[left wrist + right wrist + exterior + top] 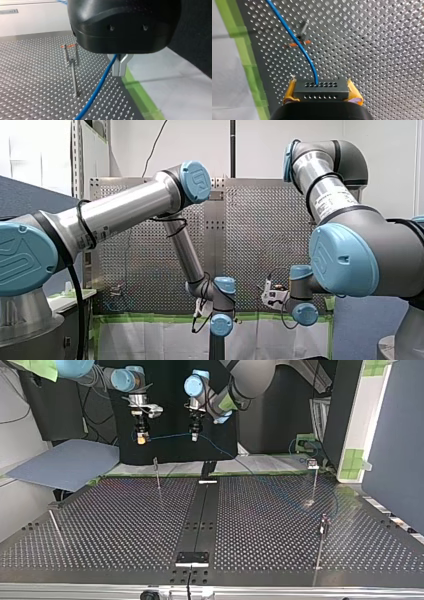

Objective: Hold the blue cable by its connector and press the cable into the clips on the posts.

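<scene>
Here, left metal jaws clenched on smooth blue cable (99, 85), right yellow-padded jaws grasping perforated connector (321, 91)

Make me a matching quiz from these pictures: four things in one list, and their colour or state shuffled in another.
Things: 1 left hand; 2 right hand; 3 tape; 4 post.
States: A green; B upright on the table; C shut on the cable; D shut on the connector.
Pairs: 1-C, 2-D, 3-A, 4-B.
</scene>
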